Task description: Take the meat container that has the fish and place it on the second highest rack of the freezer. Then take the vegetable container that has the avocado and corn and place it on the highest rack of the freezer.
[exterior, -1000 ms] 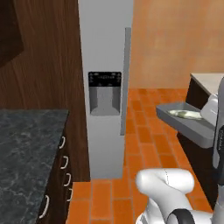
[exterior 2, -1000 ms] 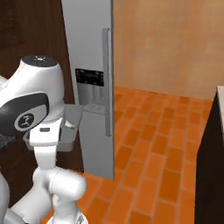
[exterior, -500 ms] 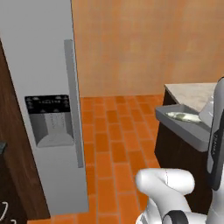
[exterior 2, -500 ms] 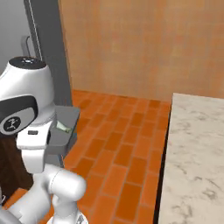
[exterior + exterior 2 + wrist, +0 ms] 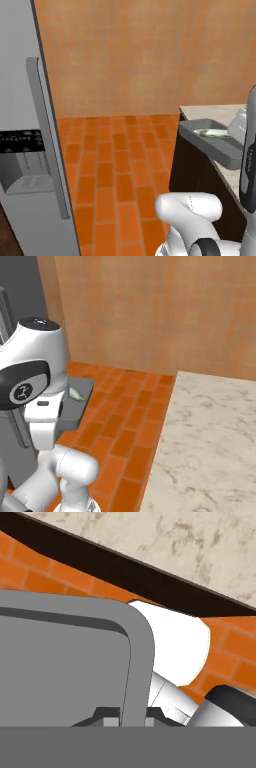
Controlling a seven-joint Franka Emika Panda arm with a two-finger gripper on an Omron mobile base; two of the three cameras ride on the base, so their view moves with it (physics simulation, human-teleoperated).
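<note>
Claw (image 5: 131,722) is clamped shut on the rim of the tray (image 5: 212,141), at a rounded corner; in the hand view the rim runs down between the fingertips and the tray's grey floor (image 5: 60,657) covers the left half. Tray is off the ground, held level beside the arm. Fish (image 5: 214,133) lies inside it, along the far side. In the right base view the tray (image 5: 80,401) pokes out from behind the arm's upper joint, with a pale bit of the fish (image 5: 75,393) showing. Freezer (image 5: 25,150) stands at the left, door closed, long handle (image 5: 50,145) and dispenser panel (image 5: 22,160) facing the room. Marble desk (image 5: 210,441) is on the right, over dark cabinet fronts. Orange brick floor (image 5: 115,160) lies between freezer and desk.
</note>
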